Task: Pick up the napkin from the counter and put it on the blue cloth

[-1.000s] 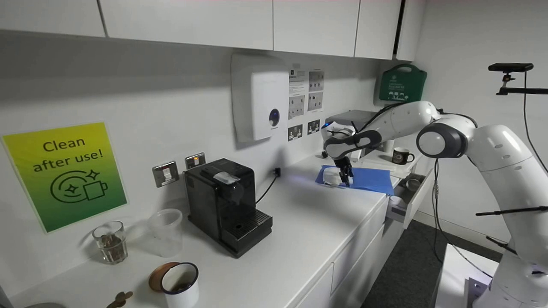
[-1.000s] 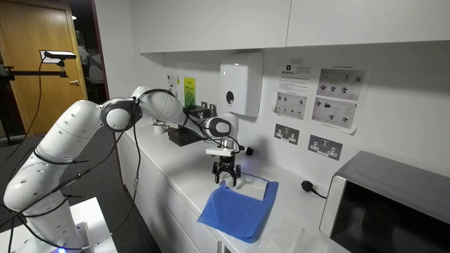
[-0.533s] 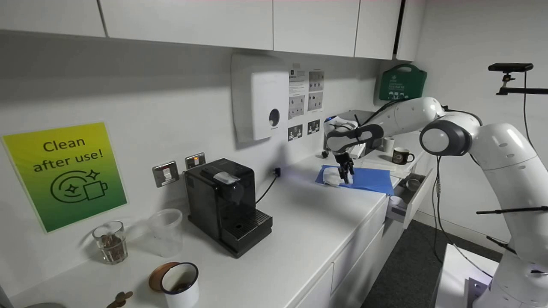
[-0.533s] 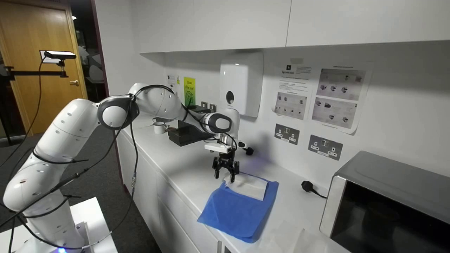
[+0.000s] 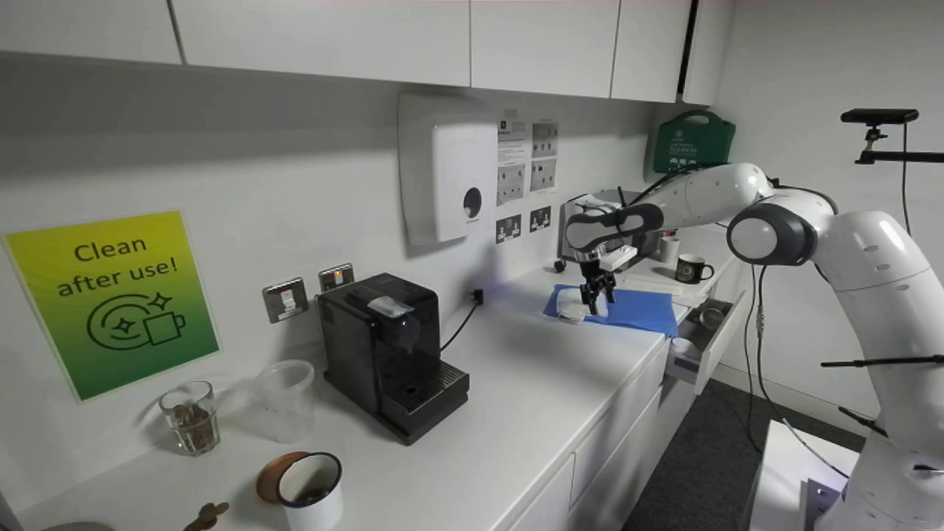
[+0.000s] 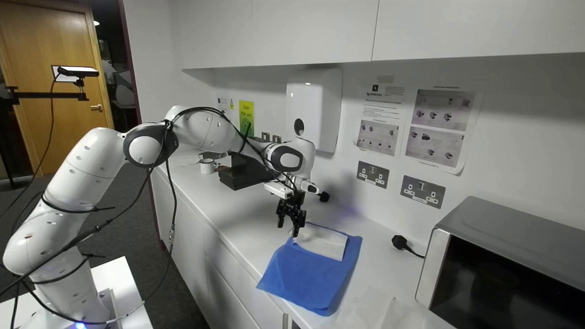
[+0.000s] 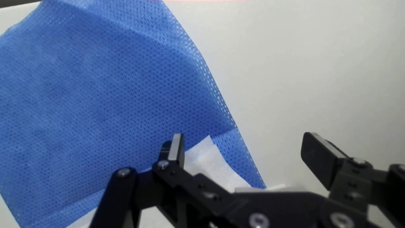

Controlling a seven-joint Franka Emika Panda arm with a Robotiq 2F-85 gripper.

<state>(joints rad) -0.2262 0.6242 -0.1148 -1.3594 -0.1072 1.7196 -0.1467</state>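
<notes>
in an exterior view the napkin [image 6: 325, 243] lay on the blue cloth [image 6: 306, 279], near one edge of it, on the counter [image 6: 233, 208]. it was off-white, thin and soft-looking; one side spread flat and ended in a straight edge with a square corner, while the part by the gripper [image 7: 243, 142] looked more rumpled. the wrist view showed a pointed tip against the blue. the gripper hung above, its jaws spread wide apart.
</notes>
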